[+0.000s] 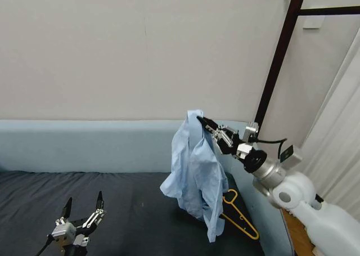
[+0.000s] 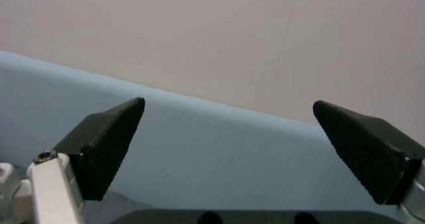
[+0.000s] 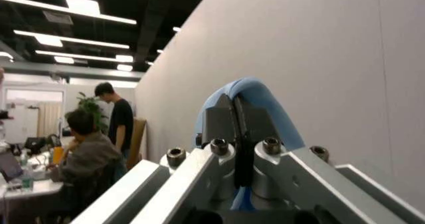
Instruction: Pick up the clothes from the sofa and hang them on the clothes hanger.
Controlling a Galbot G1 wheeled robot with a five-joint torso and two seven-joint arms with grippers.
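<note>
A light blue shirt hangs in the air above the right end of the sofa, held at its collar by my right gripper, which is shut on the fabric. In the right wrist view the closed fingers pinch a fold of the blue shirt. A yellow hanger lies on the dark seat under the shirt, partly hidden by it. My left gripper stands open high over the seat at the left, its two black fingers spread wide with nothing between them.
The dark brown clothes rack rises at the upper right, beside a white curtain. The sofa has a pale blue backrest and a dark seat. A plain wall stands behind.
</note>
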